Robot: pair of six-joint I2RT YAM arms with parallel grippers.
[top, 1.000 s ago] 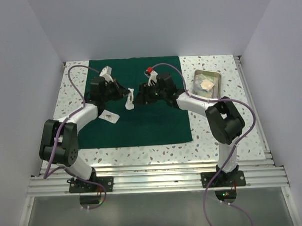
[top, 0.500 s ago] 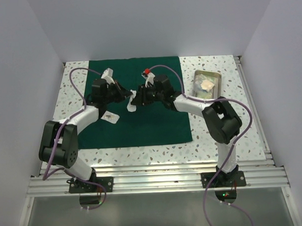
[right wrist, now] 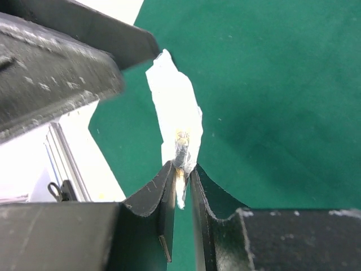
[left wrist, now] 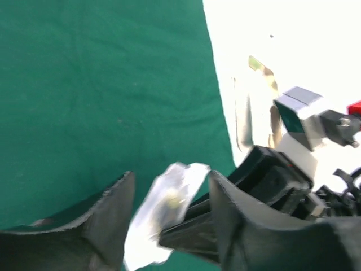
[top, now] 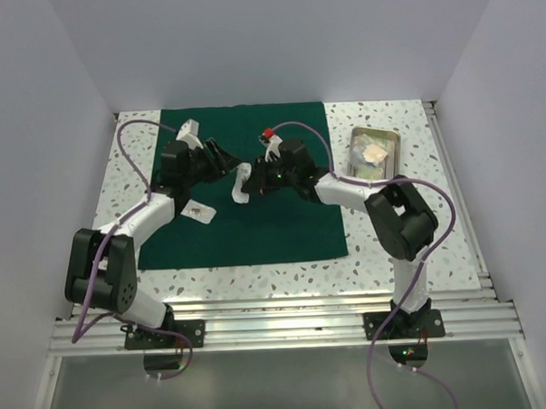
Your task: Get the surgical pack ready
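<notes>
**Top view.** Dark green cloth (top: 247, 233), spread flat on the speckled table (top: 402, 244). Left pincer (top: 224, 161) and right pincer (top: 252, 180) are set tip to tip above it, with a clear gauze pouch (top: 241, 184) between them. A second pouch (top: 199, 210) is laid near the left pincer, on its base side. Steel tray (top: 388, 138), well to the right of the right pincer, off the cloth.

**Left wrist view.** Left pincer released, jaws apart, the pouch between them.

**Right wrist view.** Right pincer clenched on the pouch's near end. The remainder projects beyond the fingertips, over the cloth.
</notes>
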